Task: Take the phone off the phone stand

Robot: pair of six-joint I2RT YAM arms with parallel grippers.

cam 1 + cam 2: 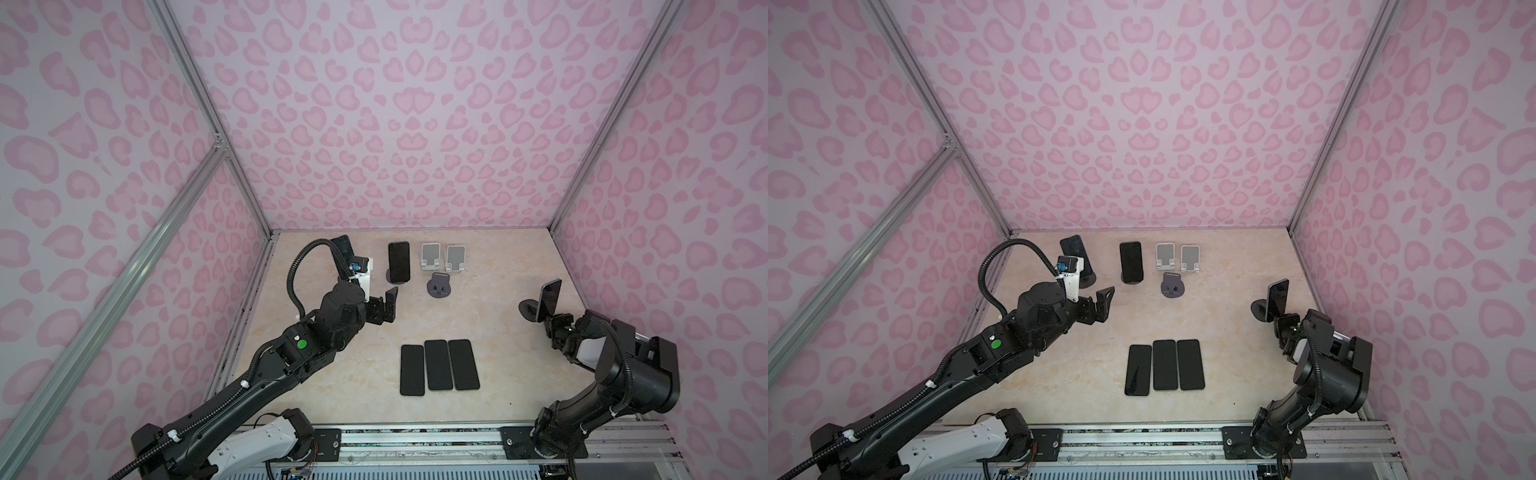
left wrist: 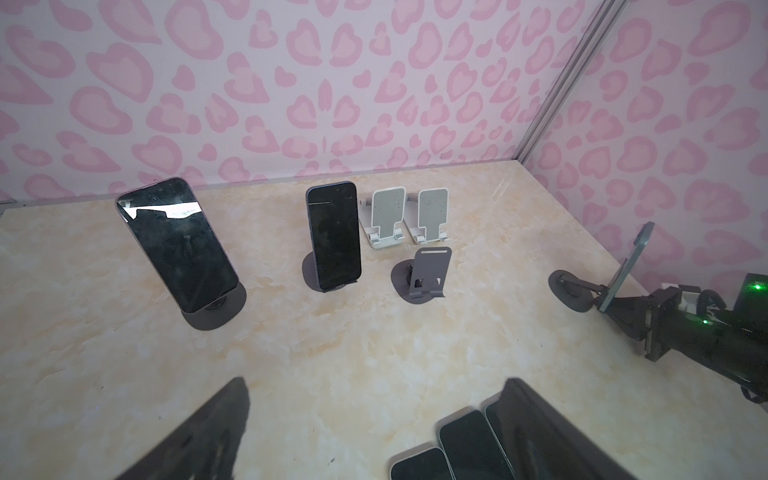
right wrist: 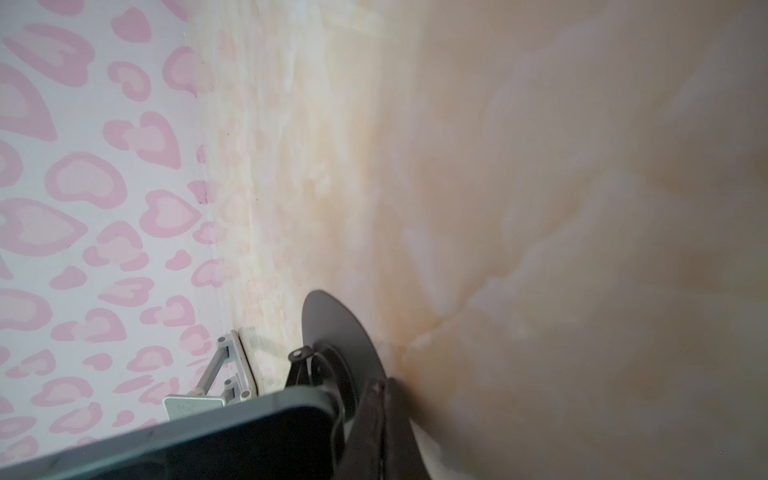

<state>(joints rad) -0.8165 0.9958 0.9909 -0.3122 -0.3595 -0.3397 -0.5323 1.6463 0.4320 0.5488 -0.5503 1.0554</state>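
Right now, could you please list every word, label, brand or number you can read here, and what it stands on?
No text can be read.
The flat phones: screens dark and blank.
The green sticker on the left arm: no letters.
The blue tag by the left wrist camera: too small to read.

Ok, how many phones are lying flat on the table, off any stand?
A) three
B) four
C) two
A: three phones lie flat side by side near the front in both top views; the others lean on stands.
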